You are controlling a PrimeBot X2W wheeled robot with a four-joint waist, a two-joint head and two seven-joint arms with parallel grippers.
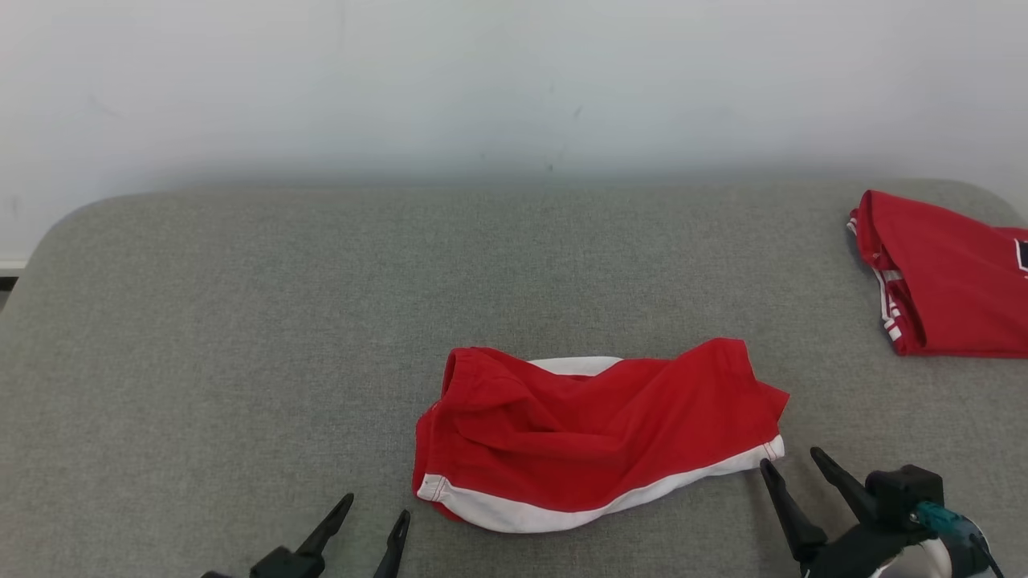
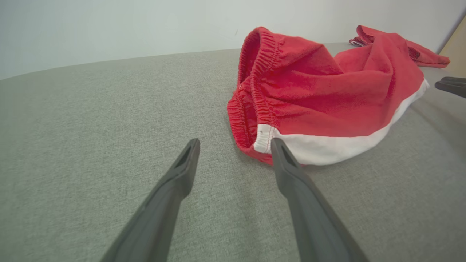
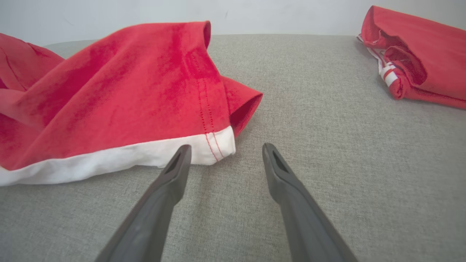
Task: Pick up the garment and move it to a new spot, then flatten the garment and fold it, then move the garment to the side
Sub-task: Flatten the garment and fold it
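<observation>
Red-kit check: found shorts (image 1: 594, 433) crumpled near cushion (image 1: 241, 321) front edge, not yet flattened, folded or set aside; found left gripper (image 1: 377, 506), right gripper (image 1: 789, 458) spread open, empty.

We take this for a bare test room or lab, though little of it shows: a grey cloth-covered table (image 1: 241, 321) with rounded corners stands against a plain white wall (image 1: 514, 80) with a few scuffs, and red shorts (image 1: 594, 433) and another red garment (image 1: 948, 273) lie on it, well apart
</observation>
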